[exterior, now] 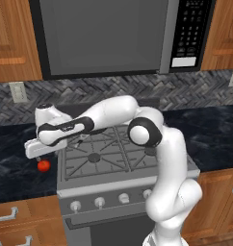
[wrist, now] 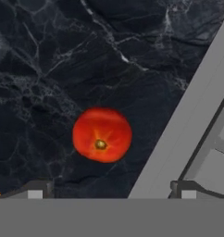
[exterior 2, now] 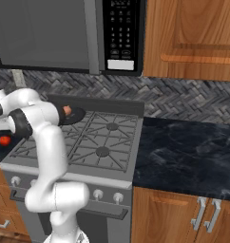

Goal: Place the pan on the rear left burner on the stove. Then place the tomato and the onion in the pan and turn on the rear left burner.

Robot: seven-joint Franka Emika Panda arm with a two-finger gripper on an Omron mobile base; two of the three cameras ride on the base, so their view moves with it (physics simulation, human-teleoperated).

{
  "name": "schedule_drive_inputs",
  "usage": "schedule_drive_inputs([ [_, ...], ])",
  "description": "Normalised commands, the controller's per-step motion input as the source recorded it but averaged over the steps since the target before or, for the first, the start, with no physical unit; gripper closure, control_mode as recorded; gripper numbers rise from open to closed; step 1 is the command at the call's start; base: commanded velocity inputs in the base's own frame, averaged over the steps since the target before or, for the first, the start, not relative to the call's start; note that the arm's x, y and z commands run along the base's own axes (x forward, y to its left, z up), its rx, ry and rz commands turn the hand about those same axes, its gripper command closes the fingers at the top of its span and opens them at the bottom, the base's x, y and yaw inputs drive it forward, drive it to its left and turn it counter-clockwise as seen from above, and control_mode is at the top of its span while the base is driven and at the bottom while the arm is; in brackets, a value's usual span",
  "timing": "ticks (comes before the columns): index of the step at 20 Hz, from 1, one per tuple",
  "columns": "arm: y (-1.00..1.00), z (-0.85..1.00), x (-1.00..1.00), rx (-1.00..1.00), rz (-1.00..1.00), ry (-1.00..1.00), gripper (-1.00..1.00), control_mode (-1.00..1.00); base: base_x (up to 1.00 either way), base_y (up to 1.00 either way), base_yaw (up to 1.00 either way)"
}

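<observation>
red glossy round tomato [wrist: 102, 134]: on black marble bench [wrist: 49, 69], directly below tool [wrist: 111, 192], between its tips, untouched
tool: jaws fully spread, holding nothing

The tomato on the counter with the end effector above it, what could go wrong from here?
1. The tomato is a smooth ball on the flat black counter; a finger that touches first may roll it away.
2. In the hand view it sits left of centre between the open end effector fingers, so closing could pinch off-centre and squirt it out.
3. The stove edge runs close beside one finger and might be clipped on descent.
</observation>
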Motion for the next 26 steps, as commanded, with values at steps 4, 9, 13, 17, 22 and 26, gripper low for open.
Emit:
schedule_drive_inputs([
  [4,0.11,-0.26,0.08,-0.04,0.0,0.02,-1.0,-1.0,0.0,0.0,0.0],
  [9,0.09,-0.26,0.15,-0.01,0.0,0.04,-1.0,-1.0,0.0,0.0,0.0],
  [13,0.04,-0.24,0.14,0.0,0.0,0.05,-1.0,-1.0,0.0,0.0,0.0],
  [17,0.0,-0.2,0.03,0.0,0.0,0.06,-1.0,-1.0,0.0,0.0,0.0],
  [22,0.0,-0.22,0.0,0.0,0.0,0.07,-1.0,-1.0,0.0,0.0,0.0],
  [26,0.0,-0.22,0.0,0.0,0.0,0.06,-1.0,-1.0,0.0,0.0,0.0],
])
